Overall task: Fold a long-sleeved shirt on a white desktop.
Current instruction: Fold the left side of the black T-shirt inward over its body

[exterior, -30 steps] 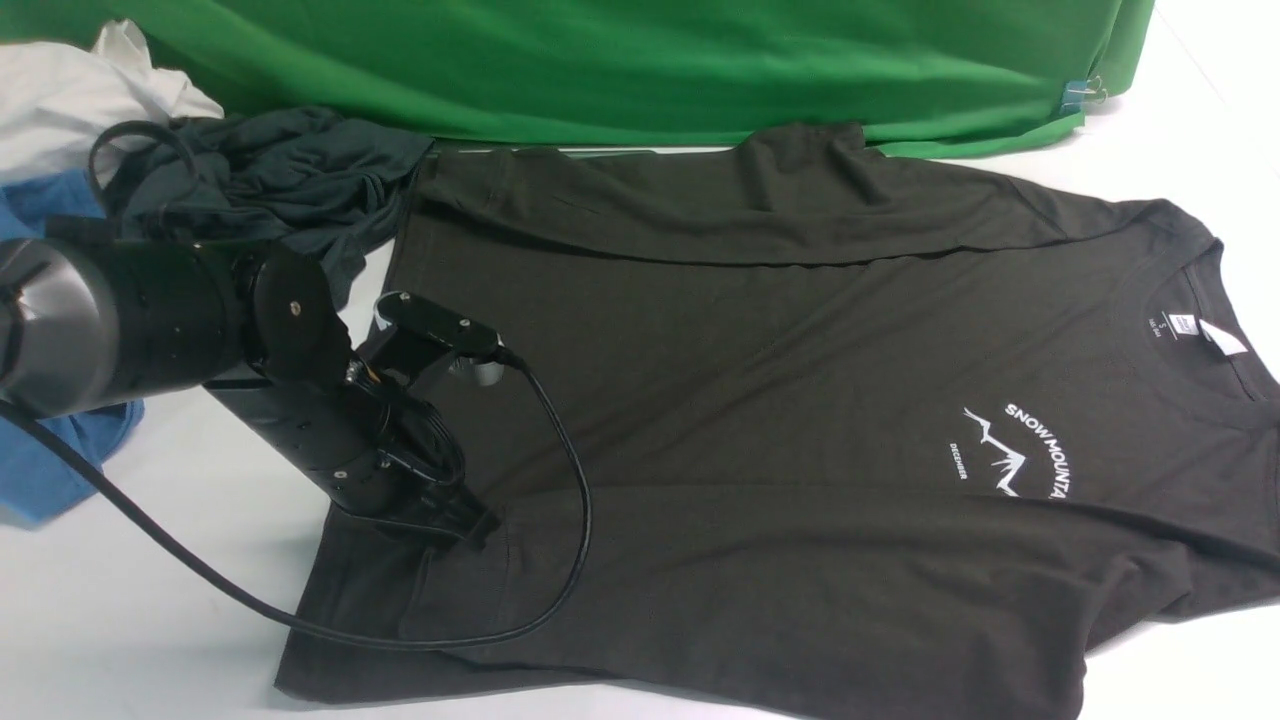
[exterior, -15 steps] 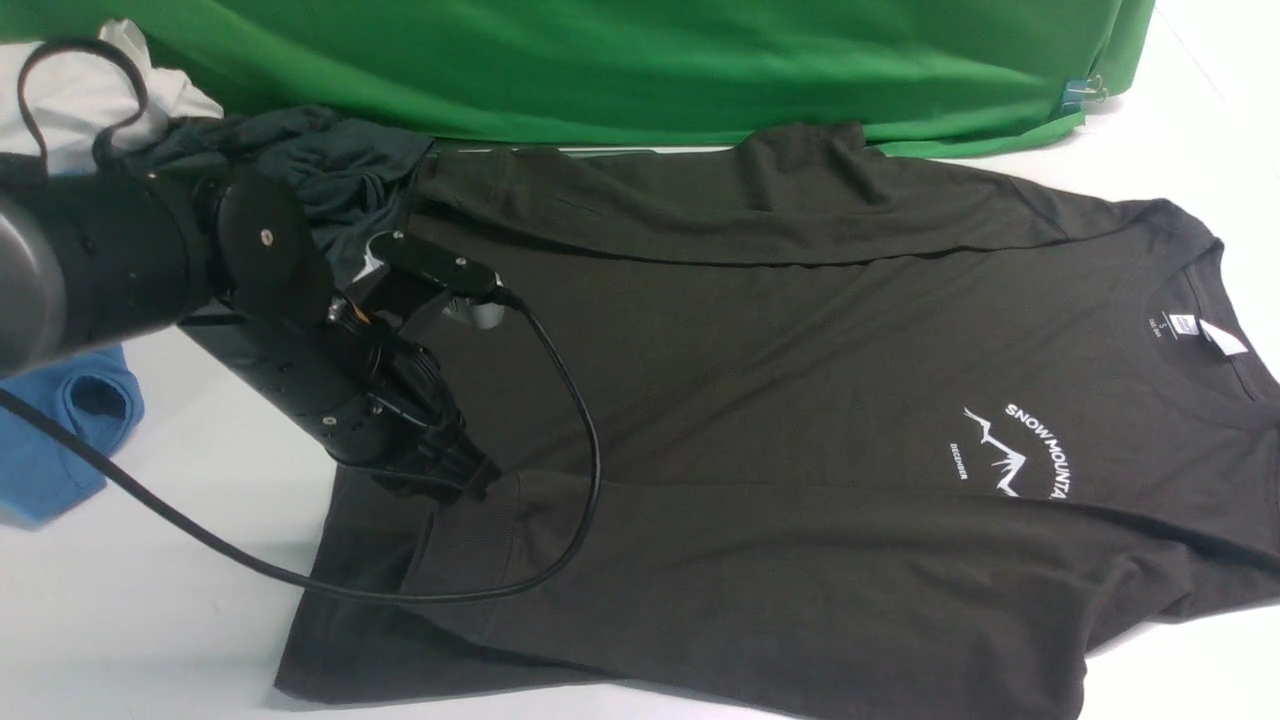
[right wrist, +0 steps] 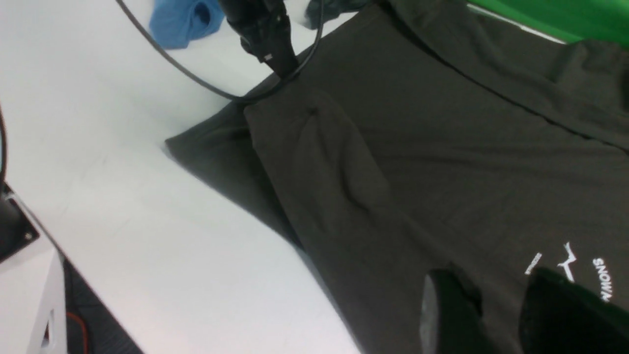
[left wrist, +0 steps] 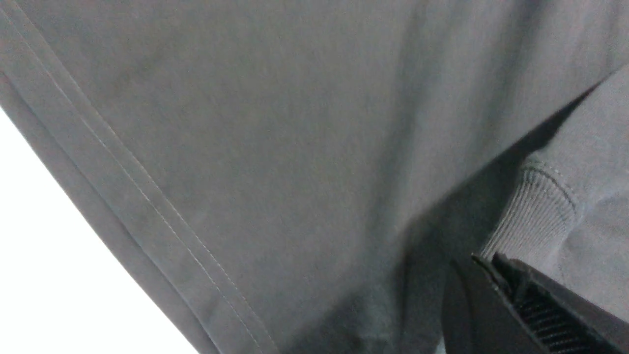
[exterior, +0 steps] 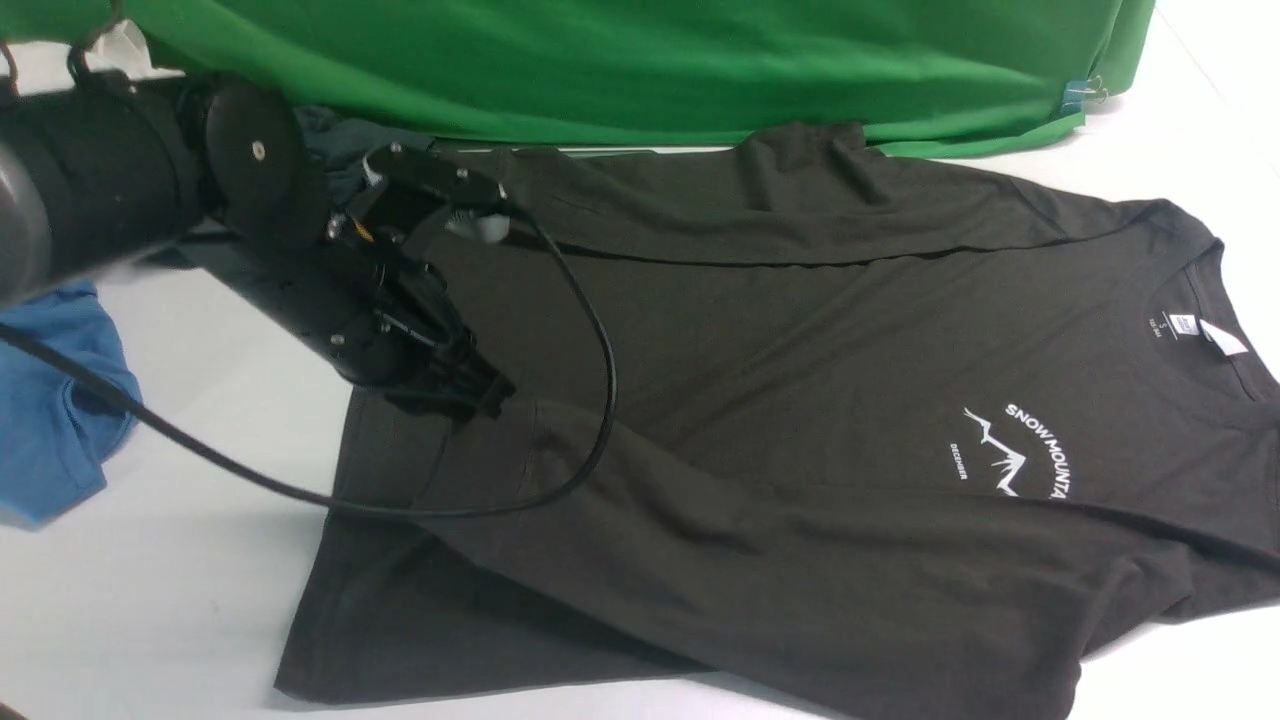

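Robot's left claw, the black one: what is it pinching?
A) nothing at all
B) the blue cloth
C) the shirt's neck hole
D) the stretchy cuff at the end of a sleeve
D: the left gripper is shut on the ribbed cuff at the end of a sleeve of the long-sleeved shirt, and the left wrist view shows that cuff right at the gripper's finger.

We see a white counter (exterior: 180,620) with the dark long-sleeved shirt (exterior: 800,380) spread across most of it, print upward. On its left side lies a crumpled blue garment (exterior: 50,420), and a green cloth (exterior: 650,70) runs along the far side.
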Action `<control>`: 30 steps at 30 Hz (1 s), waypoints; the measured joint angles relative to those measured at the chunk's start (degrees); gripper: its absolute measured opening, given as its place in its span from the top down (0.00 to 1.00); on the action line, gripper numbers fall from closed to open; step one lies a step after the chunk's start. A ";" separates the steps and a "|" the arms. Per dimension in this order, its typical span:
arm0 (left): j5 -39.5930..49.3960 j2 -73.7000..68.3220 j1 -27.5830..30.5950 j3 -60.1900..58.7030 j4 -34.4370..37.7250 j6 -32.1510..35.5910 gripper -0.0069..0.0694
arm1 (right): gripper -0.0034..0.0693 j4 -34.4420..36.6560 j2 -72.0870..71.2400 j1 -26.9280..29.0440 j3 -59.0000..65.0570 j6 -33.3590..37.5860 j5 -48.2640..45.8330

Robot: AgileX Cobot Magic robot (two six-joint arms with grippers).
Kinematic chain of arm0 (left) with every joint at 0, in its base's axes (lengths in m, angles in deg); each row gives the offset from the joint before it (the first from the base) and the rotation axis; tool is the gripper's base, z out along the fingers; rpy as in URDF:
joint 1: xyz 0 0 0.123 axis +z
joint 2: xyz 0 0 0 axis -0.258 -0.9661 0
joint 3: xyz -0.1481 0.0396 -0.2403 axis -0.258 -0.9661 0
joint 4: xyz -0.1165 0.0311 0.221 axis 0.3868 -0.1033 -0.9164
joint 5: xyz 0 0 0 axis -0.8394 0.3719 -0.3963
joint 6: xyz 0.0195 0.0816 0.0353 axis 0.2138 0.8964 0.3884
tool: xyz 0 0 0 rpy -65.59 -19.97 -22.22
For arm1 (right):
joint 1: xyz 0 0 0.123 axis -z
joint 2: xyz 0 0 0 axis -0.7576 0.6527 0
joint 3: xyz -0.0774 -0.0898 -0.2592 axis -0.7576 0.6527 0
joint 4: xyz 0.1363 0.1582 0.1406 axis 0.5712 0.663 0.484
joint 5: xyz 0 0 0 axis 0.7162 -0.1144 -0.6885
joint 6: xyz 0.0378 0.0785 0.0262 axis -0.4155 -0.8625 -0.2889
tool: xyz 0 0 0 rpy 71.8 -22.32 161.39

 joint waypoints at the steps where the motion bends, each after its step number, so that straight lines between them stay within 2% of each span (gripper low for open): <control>1: 0.15 0.00 0.00 0.62 -0.13 -0.25 0.88 | 0.73 -0.10 0.00 0.00 0.00 -0.12 0.84; 3: 0.10 0.00 0.00 1.52 -0.58 -0.51 0.88 | 0.79 -0.11 0.00 0.00 0.00 -0.17 1.71; 7: -0.33 0.00 0.00 2.31 -2.23 -1.23 0.88 | 0.85 -0.21 0.00 0.00 0.00 -0.17 2.27; 30: -13.71 -2.81 0.00 2.71 -10.85 -2.68 0.88 | 0.84 -0.12 0.00 0.00 0.00 -0.23 2.66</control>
